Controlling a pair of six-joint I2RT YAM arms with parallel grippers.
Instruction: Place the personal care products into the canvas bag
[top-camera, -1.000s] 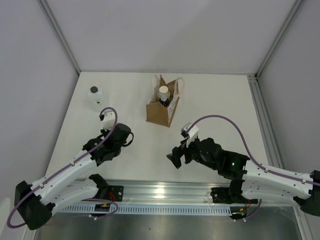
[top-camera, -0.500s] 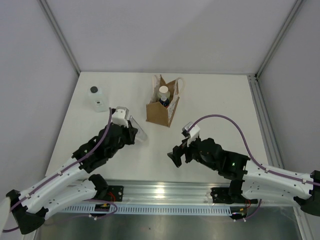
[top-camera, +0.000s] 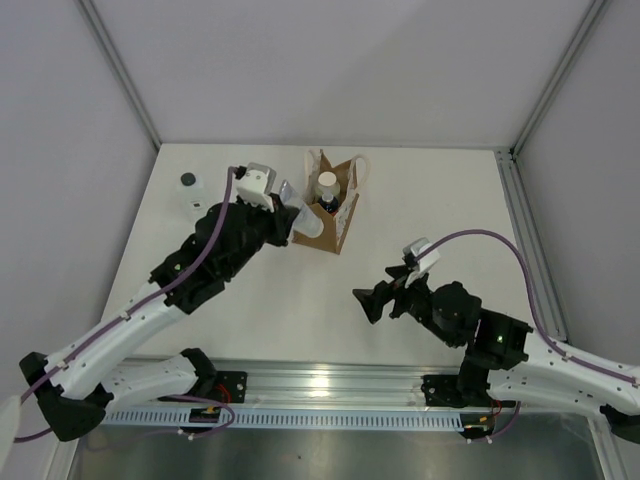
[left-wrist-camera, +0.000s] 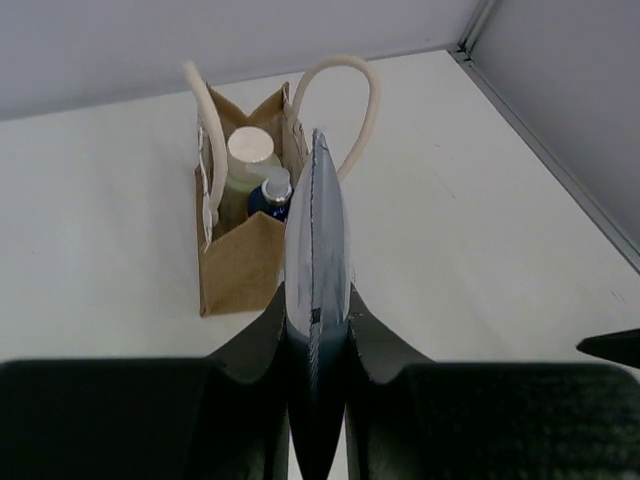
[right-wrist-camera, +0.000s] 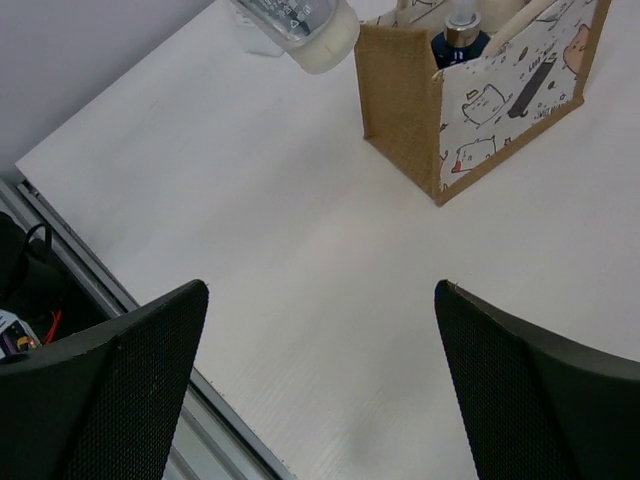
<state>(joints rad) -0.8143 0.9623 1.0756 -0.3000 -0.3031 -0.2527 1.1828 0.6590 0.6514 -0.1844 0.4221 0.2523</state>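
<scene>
You're mid-delivery: left claw pinches a clear container just beside the bag, mid far edge of the counter. Right claw gapes empty. Next you'll want it lifted over the rim, then released.

The upright canvas bag holds the cream bottle and blue-capped bottle; the clear bottle stands apart.

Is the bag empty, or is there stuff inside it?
Not empty. The bag holds a cream-capped bottle and a blue-topped bottle, seen through its open top.
</scene>
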